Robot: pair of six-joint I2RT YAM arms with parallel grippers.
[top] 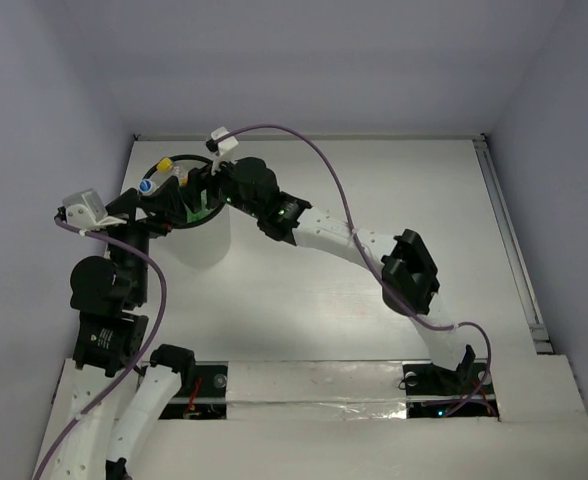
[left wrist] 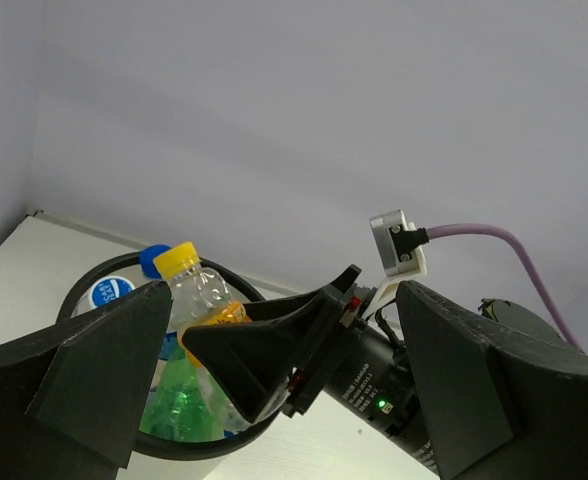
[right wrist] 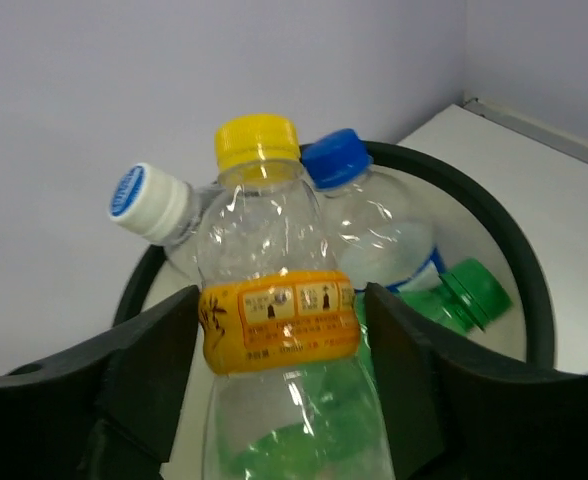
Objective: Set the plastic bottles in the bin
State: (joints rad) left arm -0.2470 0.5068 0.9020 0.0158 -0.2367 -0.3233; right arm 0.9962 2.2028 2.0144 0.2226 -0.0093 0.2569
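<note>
The bin (top: 209, 245) is a white bucket with a black rim (right wrist: 519, 260) at the table's back left. It holds several plastic bottles: a green one (right wrist: 466, 294), a clear one with a blue cap (right wrist: 331, 158) and one with a white cap (right wrist: 140, 201). My right gripper (right wrist: 281, 330) is over the bin, open around the clear bottle with the orange label and yellow cap (right wrist: 274, 320), which stands upright inside the rim. My left gripper (left wrist: 284, 300) is open and empty just left of the bin (left wrist: 204, 445), facing the bottle (left wrist: 199, 290) and the right gripper's finger (left wrist: 264, 350).
The enclosure's back wall and left wall stand close behind the bin. A purple cable (top: 304, 150) arcs over the right arm. A rail (top: 509, 230) runs along the table's right edge. The arm bases sit at the near edge.
</note>
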